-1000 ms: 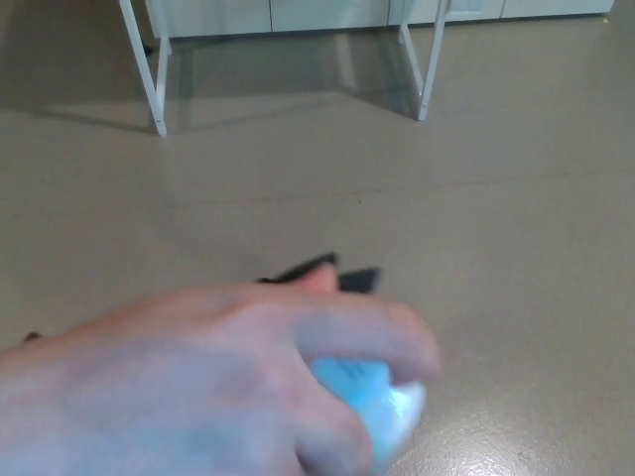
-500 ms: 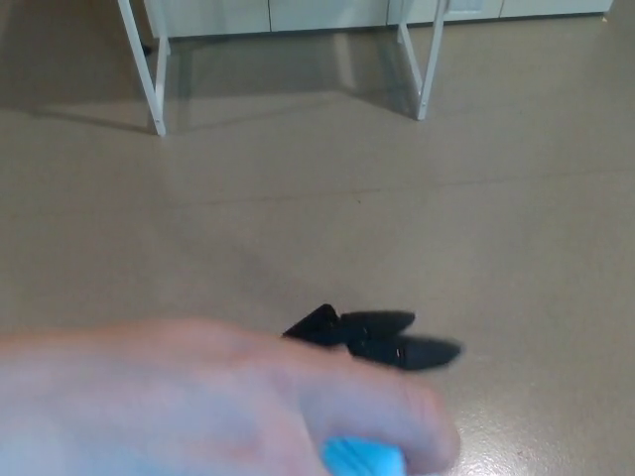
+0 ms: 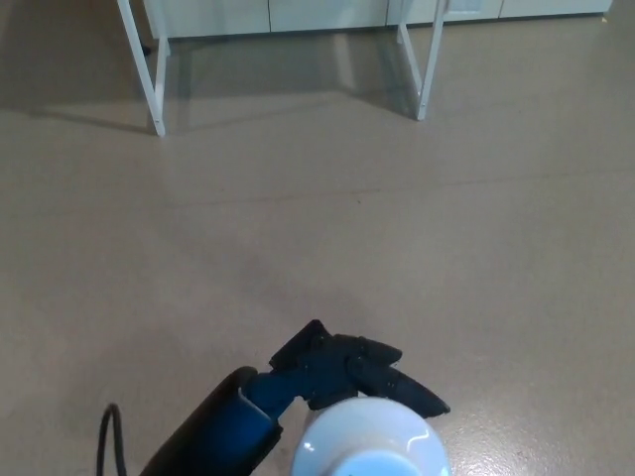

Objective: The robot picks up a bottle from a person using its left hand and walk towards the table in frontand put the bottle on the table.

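The robot's left robot hand [image 3: 349, 371] hangs low over the floor [image 3: 466, 248] with its black fingers [image 3: 397, 382] curled against the far side of a pale, white-topped bottle [image 3: 369, 448]. The bottle is seen from above at the bottom edge of the head view, and the robot hand appears clamped on it. No person shows in the picture, so the handover looks complete. The walk and the set-down are yet to come.

The worktop [image 3: 159, 107] stands well apart from the robot, at the top of the view. Only its white legs are visible and its surface lies out of frame, so what it carries cannot be told. Between robot and worktop lies open beige floor, smooth and faintly glossy, catching a patch of light near the bottle and showing no obstacle. Pale cabinet fronts [image 3: 327, 12] line the wall behind the legs.

The dark blue forearm [image 3: 223, 428] enters from the lower left, with a black cable [image 3: 103, 428] looping beside it. The right robot hand is out of view.
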